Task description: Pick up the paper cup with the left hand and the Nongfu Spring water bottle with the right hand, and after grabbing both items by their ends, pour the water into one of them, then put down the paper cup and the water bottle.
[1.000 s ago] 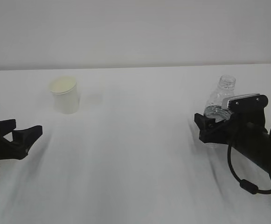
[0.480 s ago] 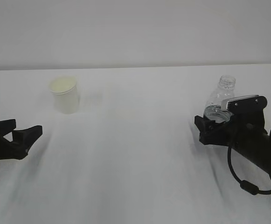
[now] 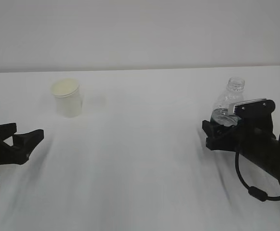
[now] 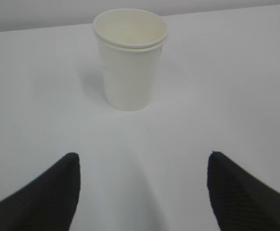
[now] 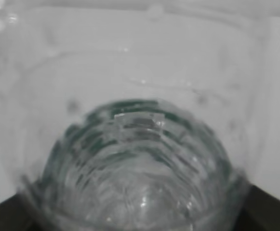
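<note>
- The small off-white paper cup (image 4: 130, 57) stood upright on the white table (image 3: 140, 159), ahead of the black left gripper (image 4: 142, 192), whose 2 jaws were wide and empty.
- The black right gripper (image 3: 217, 131) straddled the clear plastic bottle (image 3: 229, 103); whether it gripped, I could not tell.
- Step: grasping; next, the left likely needed to advance to the cup.

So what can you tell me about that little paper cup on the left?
The paper cup is small and off-white, with a rolled rim, tapered sides and a cream inside that looks empty. It stands upright, mouth up, on the white table, toward the far left. Nothing touches it: the left tool sits short of it with its two black fingers spread wide, pointing toward the cup.
</note>
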